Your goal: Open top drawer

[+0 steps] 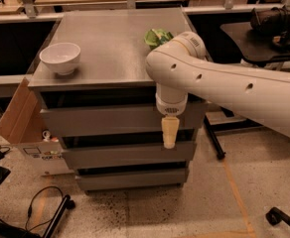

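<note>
The top drawer [100,120] is the uppermost grey flat front of a grey cabinet with three drawers. It sits shut, flush with the cabinet front, with a dark gap above it under the cabinet top. My gripper [169,143] hangs pointing down from the white arm [224,90], in front of the right part of the top drawer. Its cream tip reaches the gap between the top drawer and the middle drawer [115,155]. I cannot tell if the tip touches the front.
A white bowl [60,57] stands on the cabinet top at the left, and a green bag [157,36] lies at the back right. A cardboard box [16,113] leans left of the cabinet. Cables [45,207] lie on the floor. A chair base [284,219] is at the right.
</note>
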{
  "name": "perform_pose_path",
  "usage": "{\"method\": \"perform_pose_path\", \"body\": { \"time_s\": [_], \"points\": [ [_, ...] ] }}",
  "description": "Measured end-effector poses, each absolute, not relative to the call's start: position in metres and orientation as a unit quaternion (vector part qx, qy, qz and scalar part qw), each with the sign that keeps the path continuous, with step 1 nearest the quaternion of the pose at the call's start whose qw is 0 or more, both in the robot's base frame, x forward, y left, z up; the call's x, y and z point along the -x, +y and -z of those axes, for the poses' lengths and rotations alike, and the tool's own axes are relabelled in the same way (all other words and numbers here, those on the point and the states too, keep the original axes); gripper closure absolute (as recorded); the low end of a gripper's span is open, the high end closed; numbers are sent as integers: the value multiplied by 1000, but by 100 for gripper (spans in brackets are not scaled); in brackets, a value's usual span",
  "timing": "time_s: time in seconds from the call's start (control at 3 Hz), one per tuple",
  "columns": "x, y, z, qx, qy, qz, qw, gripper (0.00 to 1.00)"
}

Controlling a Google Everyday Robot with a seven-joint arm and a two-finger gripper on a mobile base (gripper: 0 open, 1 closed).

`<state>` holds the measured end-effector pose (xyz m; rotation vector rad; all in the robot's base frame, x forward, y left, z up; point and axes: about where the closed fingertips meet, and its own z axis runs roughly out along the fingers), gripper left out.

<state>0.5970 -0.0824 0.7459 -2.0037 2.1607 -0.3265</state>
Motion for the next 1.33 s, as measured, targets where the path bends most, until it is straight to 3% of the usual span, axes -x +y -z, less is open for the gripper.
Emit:
{"method": "perform_pose_path", "body": {
  "time_s": [1.33],
  "points": [
    [-639,-66,-701,670,730,81,109,0]
  ]
}}
